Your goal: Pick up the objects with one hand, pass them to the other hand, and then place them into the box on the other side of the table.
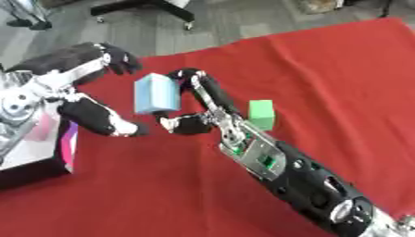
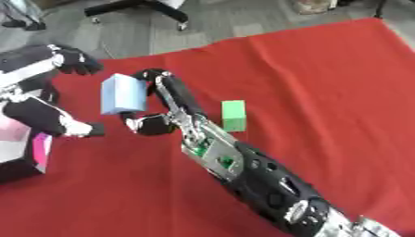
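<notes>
We are pinching the light blue block (image 1: pixel 155 93), seemingly stiff and light, by its side faces in our right hand (image 1: pixel 197 104), while our left hand (image 1: pixel 91 88) is waiting spread open beside it.

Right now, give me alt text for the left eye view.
The right robot hand pinches a light blue block above the red cloth, offering it to the open left robot hand. A green block sits behind the right arm.
</notes>
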### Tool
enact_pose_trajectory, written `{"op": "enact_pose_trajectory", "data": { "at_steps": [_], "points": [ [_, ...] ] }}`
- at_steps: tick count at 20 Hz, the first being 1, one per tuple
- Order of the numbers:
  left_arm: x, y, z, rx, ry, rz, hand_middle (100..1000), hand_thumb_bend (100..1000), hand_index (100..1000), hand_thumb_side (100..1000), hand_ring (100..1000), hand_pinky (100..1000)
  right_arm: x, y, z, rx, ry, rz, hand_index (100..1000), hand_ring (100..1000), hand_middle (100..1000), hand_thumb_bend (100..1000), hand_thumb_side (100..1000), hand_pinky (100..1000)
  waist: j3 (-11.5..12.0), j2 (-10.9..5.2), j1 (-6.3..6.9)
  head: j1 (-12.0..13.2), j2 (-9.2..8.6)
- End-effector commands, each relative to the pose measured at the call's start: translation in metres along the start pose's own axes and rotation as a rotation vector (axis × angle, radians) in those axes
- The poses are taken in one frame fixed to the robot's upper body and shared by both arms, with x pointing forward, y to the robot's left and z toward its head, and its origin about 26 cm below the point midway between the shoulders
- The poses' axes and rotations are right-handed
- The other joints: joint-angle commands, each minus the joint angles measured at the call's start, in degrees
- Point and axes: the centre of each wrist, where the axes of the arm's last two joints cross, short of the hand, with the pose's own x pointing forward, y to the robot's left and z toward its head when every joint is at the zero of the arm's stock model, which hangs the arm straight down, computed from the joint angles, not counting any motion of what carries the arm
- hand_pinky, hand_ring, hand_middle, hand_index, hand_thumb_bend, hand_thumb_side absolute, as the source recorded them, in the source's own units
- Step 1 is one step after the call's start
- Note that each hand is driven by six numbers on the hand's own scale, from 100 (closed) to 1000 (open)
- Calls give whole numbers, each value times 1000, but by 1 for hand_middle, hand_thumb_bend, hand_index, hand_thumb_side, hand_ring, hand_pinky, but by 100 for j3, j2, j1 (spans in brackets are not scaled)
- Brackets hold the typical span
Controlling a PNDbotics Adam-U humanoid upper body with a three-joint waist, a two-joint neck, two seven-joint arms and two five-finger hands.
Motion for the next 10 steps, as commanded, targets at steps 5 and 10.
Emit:
{"op": "enact_pose_trajectory", "data": {
  "at_steps": [5,10],
  "points": [
    [1,6,-5,44,10,-39,761,640,862,295,803,843,13,0,-5,10,-30,-28,578,638,483,181,100,762,-5,-156,58,47,-14],
    [0,5,-8,90,21,-58,754,590,856,306,797,836,14,1,-5,28,-37,-32,577,638,482,181,100,763,-7,-155,58,68,-68]
  ]
}}
